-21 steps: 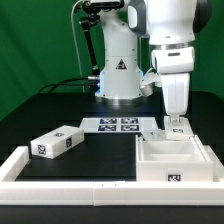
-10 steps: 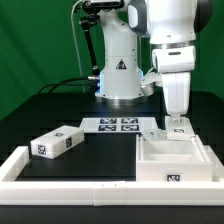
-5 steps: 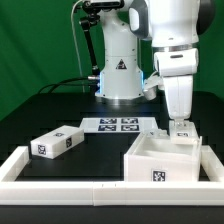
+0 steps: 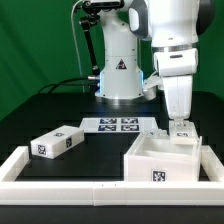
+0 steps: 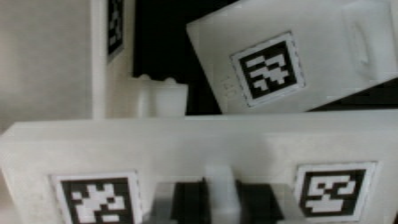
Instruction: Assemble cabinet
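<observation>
Gripper (image 4: 181, 125) is down at the rear of the cabinet's box body (image 4: 160, 158), fingers straddling a separate white panel and clamped on it. In the wrist view the gripper (image 5: 214, 205) shows as two dark bars with a thin white strip between them, on that panel between two square tags.

The box body sits at the exterior view's right, open side up, at the corner of the white rail (image 4: 60, 172). Its front face carries one tag and its bottom edge is hidden by the rail's front run. Can't tell whether the box lies flat or is tipped.

Nearby things:
- The loose block (image 4: 57, 142) is on the exterior view's left. It lies tilted on the black table (image 4: 60, 115), tag facing front, just behind the rail and well apart from the box.
- The marker board (image 4: 118, 124) lies flat between block and box, further back, touching neither.
- The robot base (image 4: 118, 75) stands behind the board.

The wrist view also shows a tilted white face with a tag (image 5: 267, 65) beyond the gripped panel, and a second tagged strip (image 5: 116, 25) at the edge. Can't tell which part either belongs to.
</observation>
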You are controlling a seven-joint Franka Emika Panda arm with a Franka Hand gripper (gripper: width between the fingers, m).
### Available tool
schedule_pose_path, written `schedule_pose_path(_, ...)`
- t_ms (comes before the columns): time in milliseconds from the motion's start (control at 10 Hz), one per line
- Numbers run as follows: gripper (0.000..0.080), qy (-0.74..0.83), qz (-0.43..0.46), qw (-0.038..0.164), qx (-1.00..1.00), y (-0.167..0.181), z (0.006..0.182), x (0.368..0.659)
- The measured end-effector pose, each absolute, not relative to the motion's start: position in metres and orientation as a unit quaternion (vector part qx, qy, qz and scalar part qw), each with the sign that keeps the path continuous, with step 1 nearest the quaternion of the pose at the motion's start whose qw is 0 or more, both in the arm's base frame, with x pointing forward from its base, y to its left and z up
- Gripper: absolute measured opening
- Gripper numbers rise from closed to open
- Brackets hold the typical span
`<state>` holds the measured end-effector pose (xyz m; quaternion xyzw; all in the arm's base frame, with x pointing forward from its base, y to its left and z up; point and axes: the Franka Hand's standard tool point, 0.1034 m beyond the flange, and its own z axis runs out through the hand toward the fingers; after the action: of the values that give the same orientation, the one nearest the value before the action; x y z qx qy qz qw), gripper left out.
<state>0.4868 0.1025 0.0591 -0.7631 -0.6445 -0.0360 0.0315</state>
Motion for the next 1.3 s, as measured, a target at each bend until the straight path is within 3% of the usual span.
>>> schedule_pose_path(400, 0.0069, -0.567, -0.038, 0.035, -0.822, 0.11, 0.06, 0.496)
schedule_pose_path(1300, 0.0069, -0.557, -0.052, 0.03, -0.828, 0.099, 0.061, 0.525)
